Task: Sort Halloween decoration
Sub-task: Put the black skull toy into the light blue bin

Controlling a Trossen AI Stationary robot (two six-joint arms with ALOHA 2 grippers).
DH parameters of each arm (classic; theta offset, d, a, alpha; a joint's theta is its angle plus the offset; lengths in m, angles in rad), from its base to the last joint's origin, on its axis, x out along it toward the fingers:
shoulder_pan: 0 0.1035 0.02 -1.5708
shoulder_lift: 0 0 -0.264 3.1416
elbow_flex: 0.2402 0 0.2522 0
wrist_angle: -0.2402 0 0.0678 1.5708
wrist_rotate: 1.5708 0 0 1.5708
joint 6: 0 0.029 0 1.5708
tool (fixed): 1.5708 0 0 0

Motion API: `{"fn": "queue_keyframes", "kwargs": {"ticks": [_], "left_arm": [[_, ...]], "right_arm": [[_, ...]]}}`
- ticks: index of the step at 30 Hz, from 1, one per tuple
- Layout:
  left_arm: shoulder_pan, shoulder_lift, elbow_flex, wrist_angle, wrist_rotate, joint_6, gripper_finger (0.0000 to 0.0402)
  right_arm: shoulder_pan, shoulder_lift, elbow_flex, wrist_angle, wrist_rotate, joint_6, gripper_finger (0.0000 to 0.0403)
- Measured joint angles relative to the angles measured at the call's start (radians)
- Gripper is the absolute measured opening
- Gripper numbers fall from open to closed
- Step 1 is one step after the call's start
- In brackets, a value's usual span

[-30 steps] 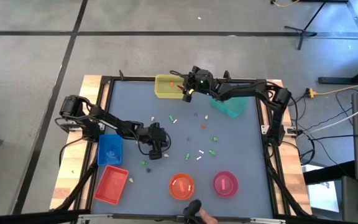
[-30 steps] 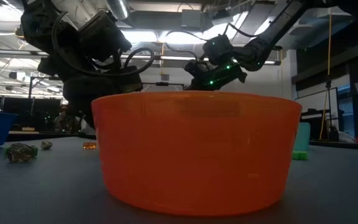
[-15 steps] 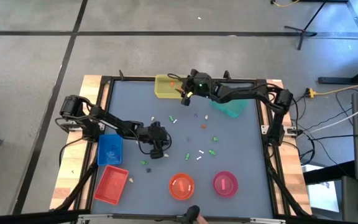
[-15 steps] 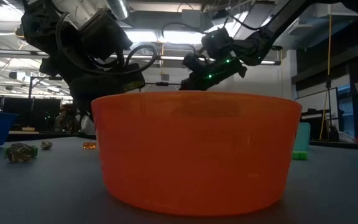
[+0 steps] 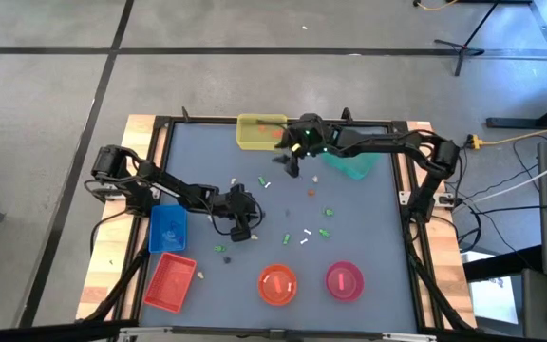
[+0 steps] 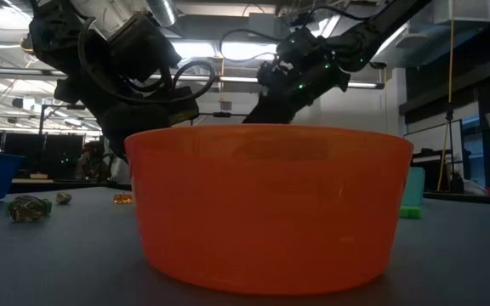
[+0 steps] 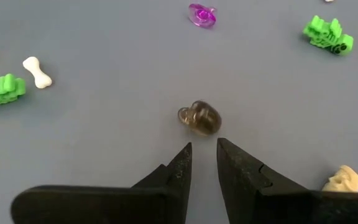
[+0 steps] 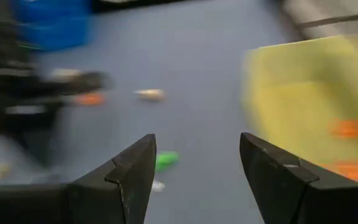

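Observation:
Tiny Halloween trinkets lie scattered on the grey table (image 5: 368, 247): green ones (image 5: 329, 211), white ones (image 5: 307, 231), an orange one (image 5: 311, 193). My left gripper (image 5: 241, 224) hovers low at the table's middle left, open by a narrow gap (image 7: 204, 149), and holds nothing. Just ahead of its fingertips a dark grey skull trinket (image 7: 201, 118) rests on the table. My right gripper (image 5: 291, 163) is near the yellow tray (image 5: 254, 133), partly open and empty. Orange trinkets (image 8: 350, 129) lie in the yellow tray (image 8: 303, 93).
A teal container (image 5: 351, 165) stands right of the right gripper. A blue tray (image 5: 167, 228) and a red tray (image 5: 170, 281) sit at the left. An orange bowl (image 5: 277, 284) and a pink bowl (image 5: 344, 280) stand near the front edge. A purple trinket (image 7: 202, 15) and a beige skull (image 7: 342, 180) lie near the left gripper.
My right gripper has moved from the yellow tray's near right corner toward the table's middle and near edge, turning as it went. The left arm has kept still.

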State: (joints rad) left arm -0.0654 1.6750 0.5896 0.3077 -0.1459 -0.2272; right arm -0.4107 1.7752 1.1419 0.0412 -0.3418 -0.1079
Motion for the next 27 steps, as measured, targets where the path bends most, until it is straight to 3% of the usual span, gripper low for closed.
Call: {"fn": "queue_keyframes", "kwargs": {"ticks": [4, 7, 15, 22, 27], "left_arm": [[0.000, 0.000, 0.000, 0.001, 0.000, -0.002, 0.0060], [0.000, -0.004, 0.000, 0.000, 0.000, -0.002, 0.0060], [0.000, -0.096, 0.001, -0.035, 0.000, -0.002, 0.0060], [0.000, -0.292, 0.001, -0.233, 0.001, -0.001, 0.0060], [0.000, -0.444, 0.001, -0.351, 0.002, -0.002, 0.0060]], "right_arm": [[0.013, 0.000, 0.000, -0.004, -0.254, 0.056, 0.0232], [0.054, 0.000, 0.000, -0.001, -0.269, 0.059, 0.0232], [0.218, 0.009, 0.000, 0.010, -0.131, -0.077, 0.0232], [0.325, 0.017, 0.000, 0.012, 0.063, -0.162, 0.0232], [0.363, 0.055, 0.001, 0.013, 0.126, -0.163, 0.0232]]}}
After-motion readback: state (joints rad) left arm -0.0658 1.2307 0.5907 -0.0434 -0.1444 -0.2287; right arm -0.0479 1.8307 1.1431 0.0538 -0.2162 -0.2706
